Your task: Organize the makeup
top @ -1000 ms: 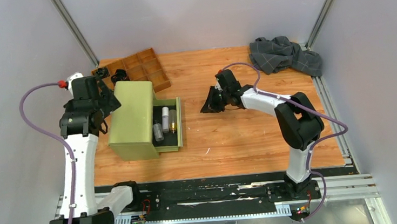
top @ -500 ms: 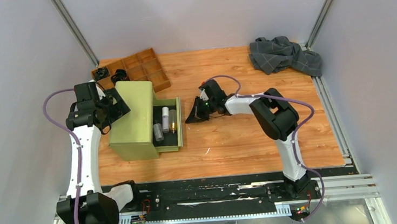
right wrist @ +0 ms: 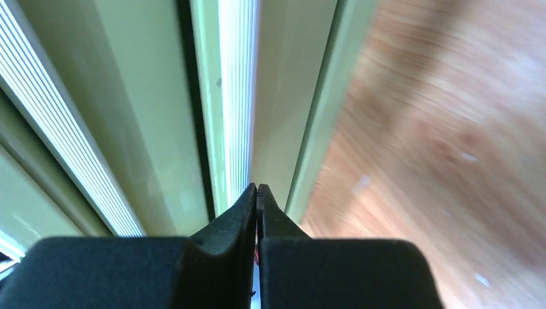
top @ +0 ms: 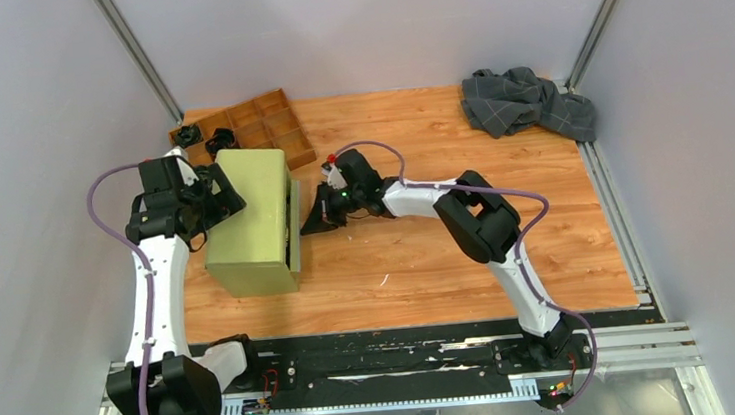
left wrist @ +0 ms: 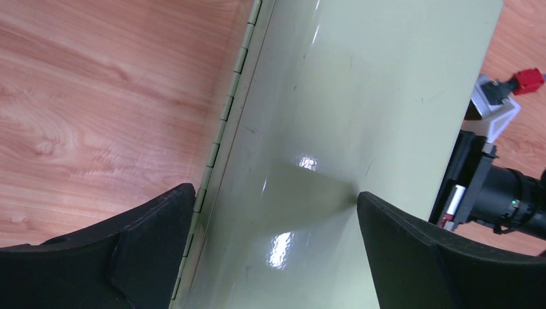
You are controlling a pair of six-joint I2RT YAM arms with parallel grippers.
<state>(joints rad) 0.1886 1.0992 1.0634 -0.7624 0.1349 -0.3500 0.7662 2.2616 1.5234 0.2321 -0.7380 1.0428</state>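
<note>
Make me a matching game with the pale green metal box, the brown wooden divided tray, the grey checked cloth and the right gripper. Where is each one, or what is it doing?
Things:
1. pale green metal box
2. brown wooden divided tray
3. grey checked cloth
4. right gripper

Places or states:
A. crumpled in the far right corner
B. shut, tips at the drawer front
C. far left corner, behind the box
D. between the open fingers of the left gripper

Pairs: 1-D, 2-C, 3-A, 4-B
</note>
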